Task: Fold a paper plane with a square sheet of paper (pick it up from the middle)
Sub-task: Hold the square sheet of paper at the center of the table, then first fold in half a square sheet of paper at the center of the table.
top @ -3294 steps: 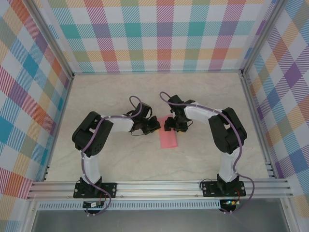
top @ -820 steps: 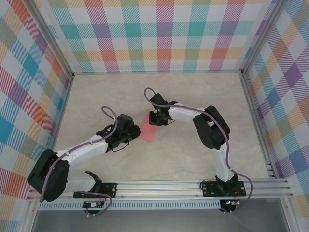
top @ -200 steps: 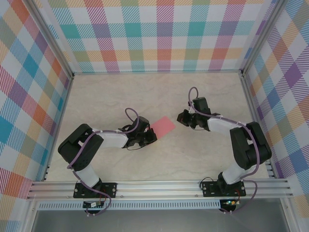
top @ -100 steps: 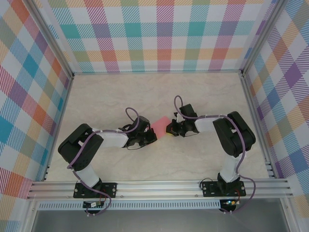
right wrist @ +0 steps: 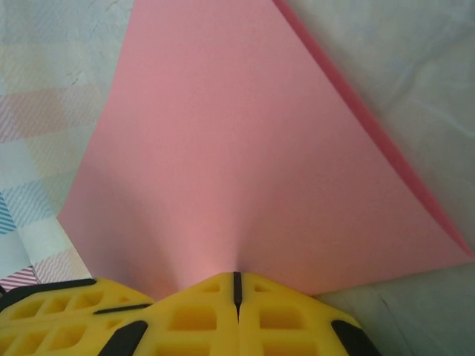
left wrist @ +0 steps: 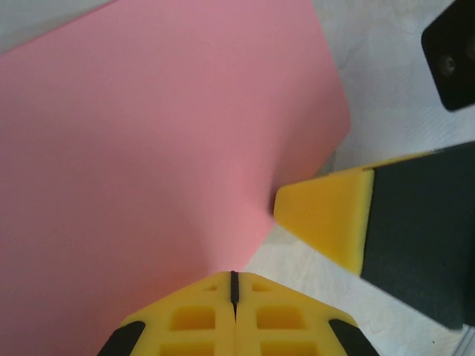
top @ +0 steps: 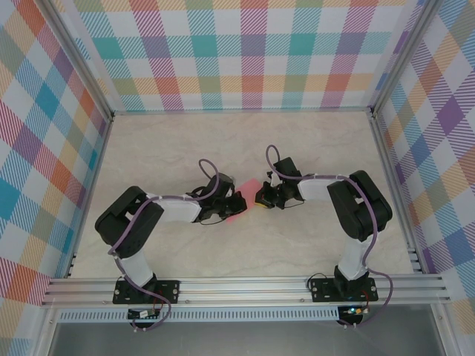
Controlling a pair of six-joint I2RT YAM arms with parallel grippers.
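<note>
Salmon-pink paper [right wrist: 223, 148], yellow left claw [left wrist: 234, 280], pastel plaid walls [top: 252, 59]

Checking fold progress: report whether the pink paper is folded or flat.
Folded: a second layer's edge shows beneath the paper, right wrist view.

From above, the paper [top: 248, 185] is mostly hidden under the left tool [top: 231, 205] and right tool [top: 260, 199]; each wrist view cuts it off at the top edge

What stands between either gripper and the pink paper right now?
Nothing visible does. The left gripper and the right gripper are each shut directly on the pink paper, side by side at the same edge.
</note>
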